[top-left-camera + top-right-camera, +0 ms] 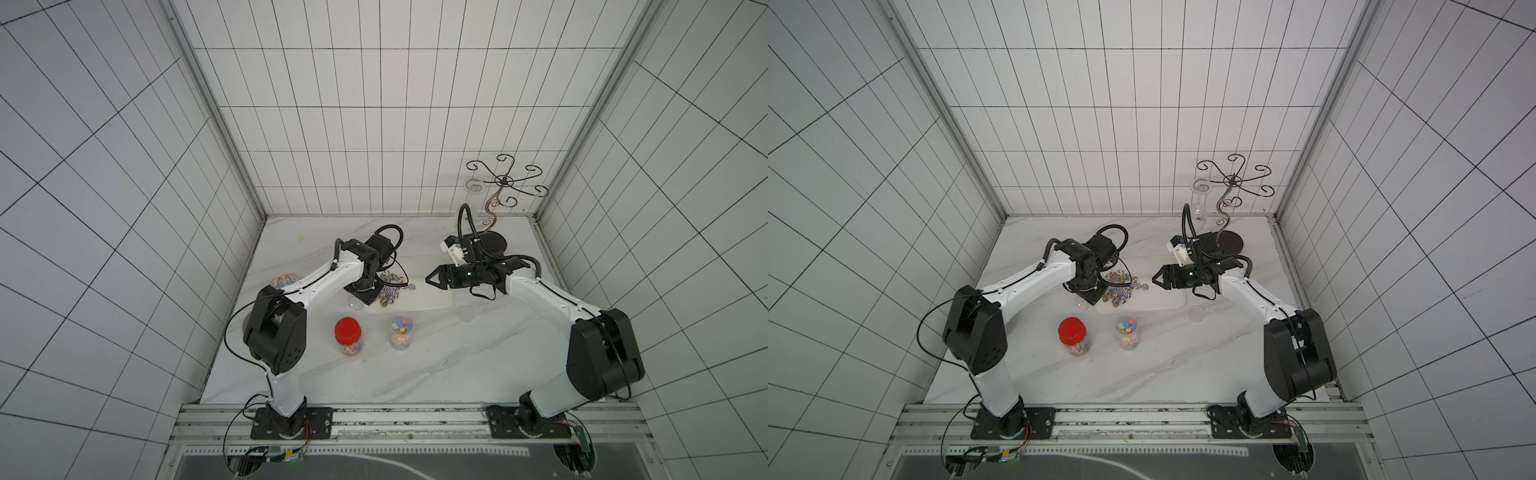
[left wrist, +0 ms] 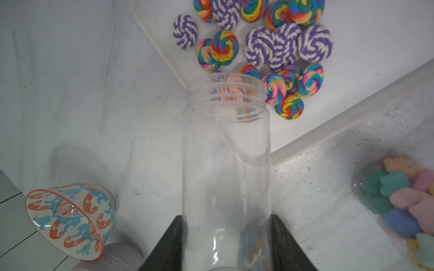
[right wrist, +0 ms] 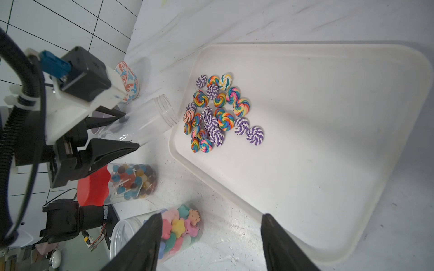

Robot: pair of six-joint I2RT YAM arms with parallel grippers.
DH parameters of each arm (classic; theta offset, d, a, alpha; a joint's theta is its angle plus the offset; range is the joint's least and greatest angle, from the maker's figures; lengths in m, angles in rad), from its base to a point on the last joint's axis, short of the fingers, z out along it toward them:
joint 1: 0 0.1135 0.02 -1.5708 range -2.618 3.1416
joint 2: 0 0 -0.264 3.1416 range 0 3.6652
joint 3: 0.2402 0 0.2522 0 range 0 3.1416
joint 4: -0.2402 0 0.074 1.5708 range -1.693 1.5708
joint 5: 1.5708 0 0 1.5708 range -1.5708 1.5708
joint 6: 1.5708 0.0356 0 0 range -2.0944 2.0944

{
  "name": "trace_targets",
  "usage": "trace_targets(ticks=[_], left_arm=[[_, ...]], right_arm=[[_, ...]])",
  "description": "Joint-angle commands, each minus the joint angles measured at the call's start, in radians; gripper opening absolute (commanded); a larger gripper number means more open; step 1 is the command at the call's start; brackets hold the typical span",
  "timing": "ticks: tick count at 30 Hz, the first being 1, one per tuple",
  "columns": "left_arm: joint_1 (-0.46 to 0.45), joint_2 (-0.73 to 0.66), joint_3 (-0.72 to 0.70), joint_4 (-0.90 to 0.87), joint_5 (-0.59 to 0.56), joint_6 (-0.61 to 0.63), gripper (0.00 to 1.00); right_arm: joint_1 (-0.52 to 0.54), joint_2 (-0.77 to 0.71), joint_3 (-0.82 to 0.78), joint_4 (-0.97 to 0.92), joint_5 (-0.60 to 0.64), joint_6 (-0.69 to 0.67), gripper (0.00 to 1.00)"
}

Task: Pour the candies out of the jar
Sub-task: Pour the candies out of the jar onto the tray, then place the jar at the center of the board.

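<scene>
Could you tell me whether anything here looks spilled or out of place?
Nothing stands out: the swirl candies all lie inside the white tray, and the left pincer holds the clear jar tilted at its edge.

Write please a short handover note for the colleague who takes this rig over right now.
Left hand: shut on the clear jar, which is tilted with its mouth at the edge of the white tray.
Right hand: open, holding nothing, near the tray.
Done: the swirl candies lie heaped on the tray, and the clear jar looks empty.
Left: set the clear jar down. The red-lidded lollipop jar and the open jar of pastel candies stand near the tray, not yet poured. I cannot tell whether they come next.
</scene>
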Motion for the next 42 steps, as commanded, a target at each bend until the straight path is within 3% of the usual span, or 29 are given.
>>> trace_targets(ticks=[1,5,14,20,32,42], left_arm=[[-0.028,-0.048,0.046,0.021,0.037,0.031,0.39],[-0.029,-0.127,-0.014,0.115,0.082,0.1,0.39],[-0.01,-0.383,-0.241,0.399,0.305,0.224,0.4],[-0.001,-0.428,-0.304,0.447,0.406,0.272,0.4],[0.016,-0.477,-0.424,0.779,0.559,0.318,0.4],[0.021,-0.464,-0.421,0.817,0.708,0.346,0.4]], right_arm=[[0.009,0.016,-0.002,0.001,-0.036,-0.021,0.67],[0.012,0.012,0.005,0.014,-0.066,-0.025,0.66],[0.021,-0.08,0.016,0.102,-0.179,-0.043,0.63],[0.037,-0.15,0.037,0.094,-0.205,-0.081,0.61],[0.043,-0.201,0.104,-0.062,-0.189,-0.113,0.6],[0.043,-0.186,0.237,-0.21,-0.156,-0.178,0.53]])
